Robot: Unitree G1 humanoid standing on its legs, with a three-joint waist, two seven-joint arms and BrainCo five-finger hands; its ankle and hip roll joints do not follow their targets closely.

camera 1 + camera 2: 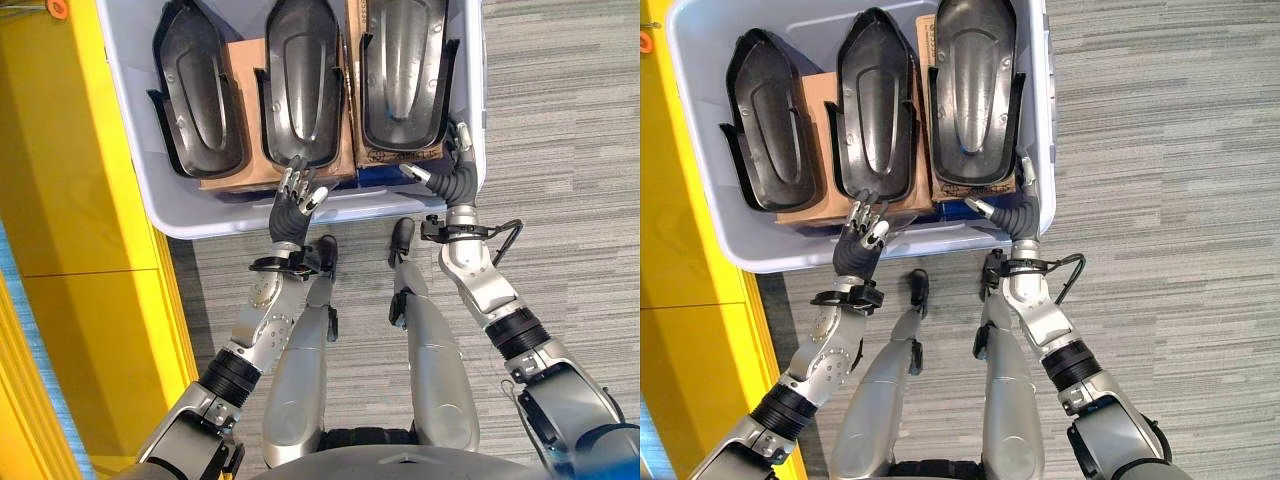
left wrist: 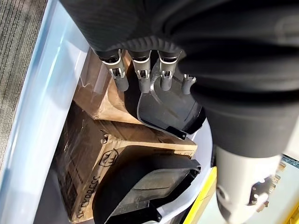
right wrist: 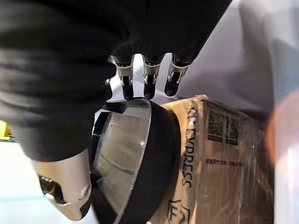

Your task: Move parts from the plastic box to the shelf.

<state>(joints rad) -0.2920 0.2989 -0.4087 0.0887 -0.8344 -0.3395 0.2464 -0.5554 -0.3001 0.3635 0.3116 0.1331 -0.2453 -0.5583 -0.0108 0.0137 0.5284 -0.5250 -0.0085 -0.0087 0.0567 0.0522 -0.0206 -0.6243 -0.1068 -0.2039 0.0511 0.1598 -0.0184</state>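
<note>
1. Both hands reach into the box (image 1: pixel 180 215): the left hand (image 1: pixel 297 196), fingers relaxed and empty, is at the near end of the middle part (image 1: pixel 303 80); the right hand (image 1: pixel 445 172), fingers extended, holds nothing, just beside the right part (image 1: pixel 405 70).
2. My advice: commit both hands to one part, fingers under its near rim, and lift level.
3. Count: three parts, all in the box, on at least two cartons (image 1: pixel 240 70).

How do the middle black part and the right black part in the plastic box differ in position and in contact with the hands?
The middle black part has the left hand at its near end; the right black part has the right hand at its near right corner. The right black part lies against the plastic box side wall; the middle one lies between neighbours. Both rest on cardboard boxes, same shape.
</note>
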